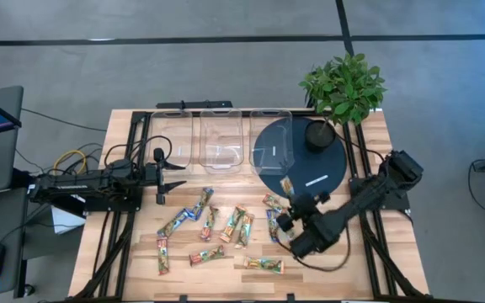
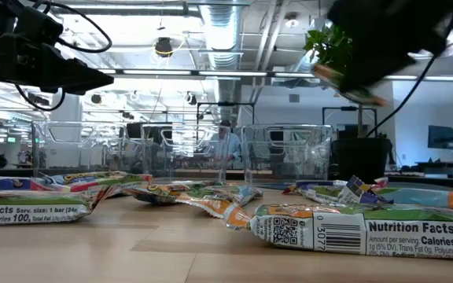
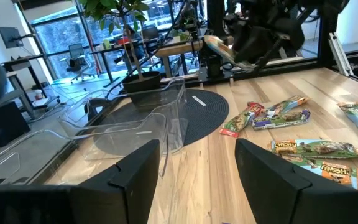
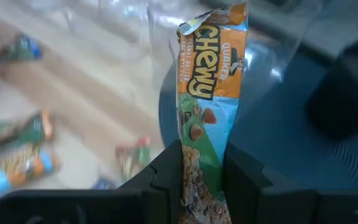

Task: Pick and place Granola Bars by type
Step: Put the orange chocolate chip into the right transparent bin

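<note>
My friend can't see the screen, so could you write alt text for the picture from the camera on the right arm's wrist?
The right gripper, its two dark fingers shut, holds an orange and green wrapped Chewy granola bar upright. Behind it lie a dark round mat, the edge of a clear plastic bin and blurred bars on the light wooden table.

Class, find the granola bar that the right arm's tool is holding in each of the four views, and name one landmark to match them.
High view: the held granola bar at the dark mat's near edge, in the right tool.
Low view: upper right, tilted.
Left wrist view: top centre, held above the table.
Right wrist view: centre, upright between the fingers.
Shared landmark: the potted plant.
</note>
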